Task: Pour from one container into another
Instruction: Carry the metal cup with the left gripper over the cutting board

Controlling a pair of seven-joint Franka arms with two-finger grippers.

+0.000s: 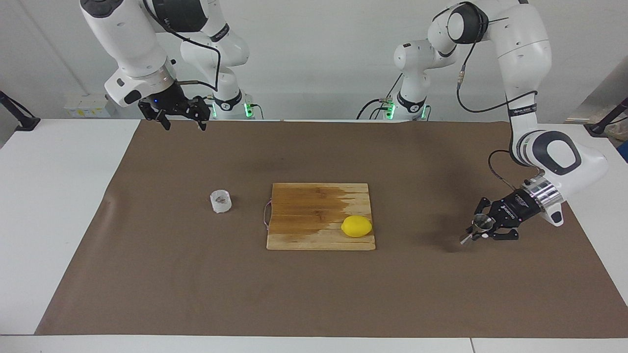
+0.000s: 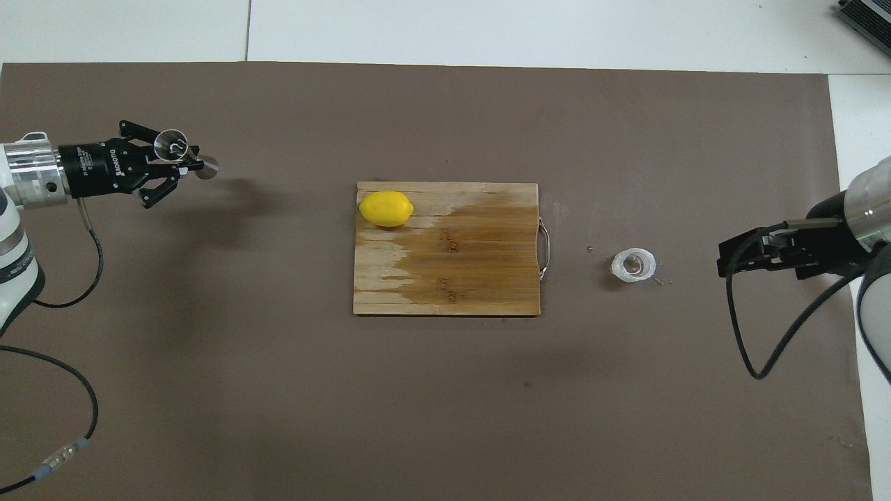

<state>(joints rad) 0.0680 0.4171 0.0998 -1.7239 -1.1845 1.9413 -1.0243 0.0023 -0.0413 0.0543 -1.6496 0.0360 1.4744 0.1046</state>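
- The jigger, small and steel, hangs tilted in my left gripper, its jaws clenched around its narrow waist, lifted clear of the brown paper at the left arm's end of the surface; the shadow beneath it suggests it is off the paper.
- I grip it at the waist, I judge, so both cones stay free and the open rim can be turned up to receive a pour.
- The clear cup stands upright on the paper toward the right arm's end, beside the handle of the cutting board, well apart from the jigger.
- My right gripper waits, jaws released and empty, in the air above the paper at the right arm's end; it is the natural arm to fetch the cup.
- A lemon rests on the board, at the corner toward the left arm, and plays no part I can see.
- Nothing is poured yet: the two containers must first be brought together, likely over the middle.
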